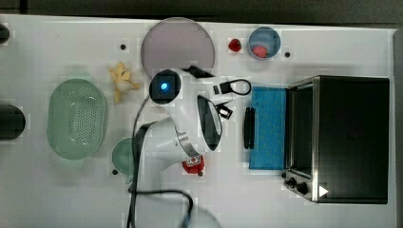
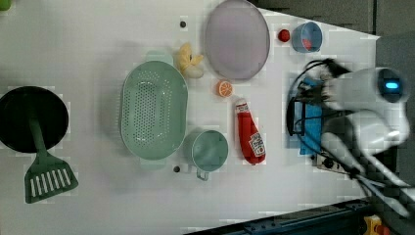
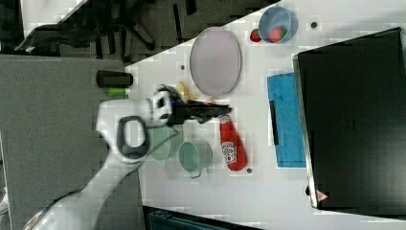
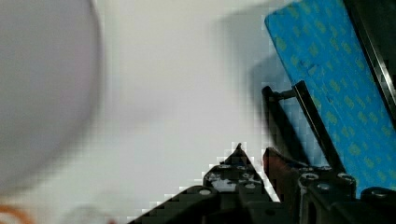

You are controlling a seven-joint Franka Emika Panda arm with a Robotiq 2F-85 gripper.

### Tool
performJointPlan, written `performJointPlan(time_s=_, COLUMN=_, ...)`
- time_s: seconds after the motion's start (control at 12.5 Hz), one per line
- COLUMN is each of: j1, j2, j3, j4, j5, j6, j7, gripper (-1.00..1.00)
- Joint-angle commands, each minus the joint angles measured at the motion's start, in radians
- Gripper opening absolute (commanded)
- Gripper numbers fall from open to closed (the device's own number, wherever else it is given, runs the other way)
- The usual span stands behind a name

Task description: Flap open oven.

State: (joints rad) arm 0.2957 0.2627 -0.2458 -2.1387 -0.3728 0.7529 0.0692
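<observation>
Oven (image 1: 351,137) door flapped down, hand (image 1: 224,110) apart from its handle (image 1: 249,127)

Black oven (image 1: 351,137), blue door (image 1: 268,127)

Glossy white arm (image 1: 185,121) with black joint bands, a glowing blue light, trailing black cables; black hand (image 1: 227,100)

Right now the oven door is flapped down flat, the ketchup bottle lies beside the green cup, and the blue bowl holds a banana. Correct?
Not quite. The blue bowl holds something red, as the left view shows. The oven door is down and the ketchup bottle lies beside the green cup.
</observation>
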Motion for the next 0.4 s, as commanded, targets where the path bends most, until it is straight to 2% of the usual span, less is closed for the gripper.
performJointPlan(time_s=0.08, j1=-0.016, j2=-0.145, j3=-0.003, j4=0.025, j5=0.12, j6=-0.081, j7=0.051, gripper=-0.65)
performJointPlan(time_s=0.24, j1=-0.017, j2=-0.226, j3=-0.011, j4=0.028, j5=0.245, j6=-0.121, j7=0.051, gripper=-0.65)
performJointPlan(time_s=0.4, j1=-0.017, j2=-0.302, j3=-0.011, j4=0.032, j5=0.322, j6=-0.146, j7=0.057, gripper=-0.65)
